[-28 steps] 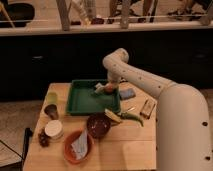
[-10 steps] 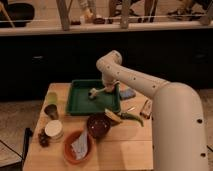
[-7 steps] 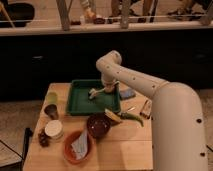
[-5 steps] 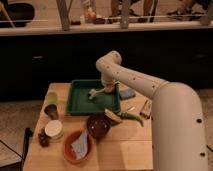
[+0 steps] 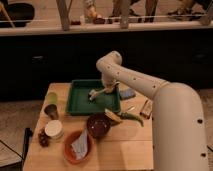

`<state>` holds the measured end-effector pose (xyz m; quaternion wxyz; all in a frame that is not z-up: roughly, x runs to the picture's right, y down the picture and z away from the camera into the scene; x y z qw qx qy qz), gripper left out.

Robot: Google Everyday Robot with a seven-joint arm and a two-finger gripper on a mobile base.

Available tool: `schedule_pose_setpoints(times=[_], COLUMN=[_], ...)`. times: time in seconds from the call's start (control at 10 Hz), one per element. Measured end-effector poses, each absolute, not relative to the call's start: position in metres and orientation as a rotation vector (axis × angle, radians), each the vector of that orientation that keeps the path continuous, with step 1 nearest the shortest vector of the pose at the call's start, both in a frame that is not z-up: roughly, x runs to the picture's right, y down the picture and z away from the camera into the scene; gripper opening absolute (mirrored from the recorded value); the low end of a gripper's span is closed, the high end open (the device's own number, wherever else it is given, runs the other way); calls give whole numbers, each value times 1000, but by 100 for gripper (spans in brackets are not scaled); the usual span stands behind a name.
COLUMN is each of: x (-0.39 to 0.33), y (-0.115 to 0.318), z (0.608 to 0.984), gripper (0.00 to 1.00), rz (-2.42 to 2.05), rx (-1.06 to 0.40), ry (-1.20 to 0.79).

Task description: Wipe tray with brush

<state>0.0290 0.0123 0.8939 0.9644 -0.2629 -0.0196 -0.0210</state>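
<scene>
The green tray (image 5: 81,101) lies at the back middle of the wooden table. My gripper (image 5: 107,89) reaches down over the tray's right half, with the arm arching in from the right. It is shut on the white handle of the brush (image 5: 98,92). The brush points left and downward, and its end rests on the tray floor near the tray's middle. The brush head is too small to make out clearly.
A blue item (image 5: 126,93) and a wooden block (image 5: 146,108) lie right of the tray. In front are a dark bowl (image 5: 98,125), a green chili (image 5: 131,117) and an orange bowl (image 5: 70,150) holding a white cloth. On the left stand a green cup (image 5: 51,98) and a white lid (image 5: 53,129).
Since the earliest frame my gripper has shifted only slightly over the tray with the brush. Over the last second it has hardly moved.
</scene>
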Motion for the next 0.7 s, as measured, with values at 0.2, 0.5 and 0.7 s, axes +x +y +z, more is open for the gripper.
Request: schedule_pose_setpoints(times=[0.2,0.5,0.7], x=[30,34,35], y=[13,13,14], z=[895,896,896], gripper=[3,3,3], rz=[-63,-65,-89], rx=[-537,-541,-544], ry=[-51,-55,-68])
